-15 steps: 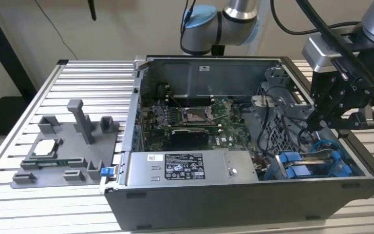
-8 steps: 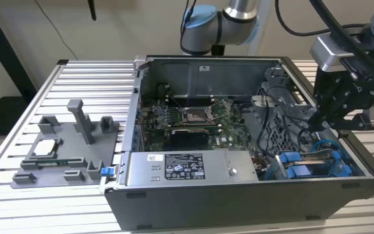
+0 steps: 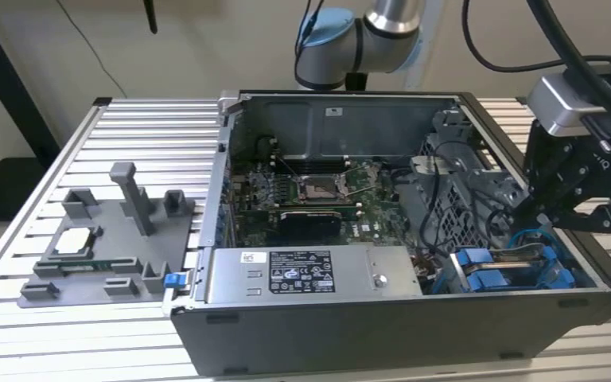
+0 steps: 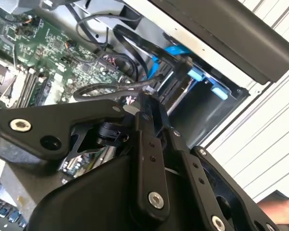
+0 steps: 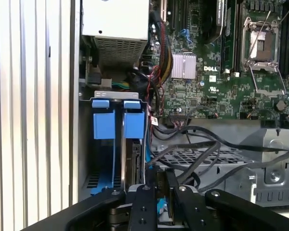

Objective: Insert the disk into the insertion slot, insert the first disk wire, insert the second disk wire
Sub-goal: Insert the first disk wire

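The open case (image 3: 391,342) lies on a slatted table (image 3: 136,127). In its corner slot (image 5: 110,95) the disk (image 5: 133,144) stands edge-on, dark grey under a blue tab. Close by, the gripper (image 4: 143,103) has its fingers nearly together, seemingly pinching a black wire (image 4: 101,88).

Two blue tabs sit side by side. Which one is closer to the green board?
The blue tab beside the black cables. The other blue tab sits against the case wall, farther from the green board.
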{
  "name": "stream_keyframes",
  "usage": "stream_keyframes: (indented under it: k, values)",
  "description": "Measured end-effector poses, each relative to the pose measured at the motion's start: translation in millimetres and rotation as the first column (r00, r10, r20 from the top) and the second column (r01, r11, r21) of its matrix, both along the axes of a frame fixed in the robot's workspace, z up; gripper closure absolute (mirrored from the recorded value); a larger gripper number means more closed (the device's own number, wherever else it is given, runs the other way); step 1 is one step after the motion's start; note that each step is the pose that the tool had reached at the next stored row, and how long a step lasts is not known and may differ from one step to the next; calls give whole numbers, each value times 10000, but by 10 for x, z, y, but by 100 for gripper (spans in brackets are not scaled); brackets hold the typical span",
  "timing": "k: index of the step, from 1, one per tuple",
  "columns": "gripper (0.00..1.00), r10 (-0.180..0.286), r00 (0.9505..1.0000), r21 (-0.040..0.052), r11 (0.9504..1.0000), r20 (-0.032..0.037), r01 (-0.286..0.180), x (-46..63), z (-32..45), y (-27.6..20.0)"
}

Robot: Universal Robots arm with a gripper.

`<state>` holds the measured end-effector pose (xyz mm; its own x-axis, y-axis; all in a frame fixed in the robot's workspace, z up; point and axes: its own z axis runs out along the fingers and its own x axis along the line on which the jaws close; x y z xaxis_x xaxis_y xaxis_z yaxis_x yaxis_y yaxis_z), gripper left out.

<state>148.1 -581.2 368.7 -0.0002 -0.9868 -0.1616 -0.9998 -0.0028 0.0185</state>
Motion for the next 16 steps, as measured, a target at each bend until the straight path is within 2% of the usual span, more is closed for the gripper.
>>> stream_keyframes:
  k: [3,9,16]
  values:
    - [100,1,10000,-16,10000,0,-1,1,-30,-36]
    - [100,1,10000,-38,10000,0,-1,1,-31,-38]
    - [100,1,10000,-381,9993,-1,-1,5,-101,-38]
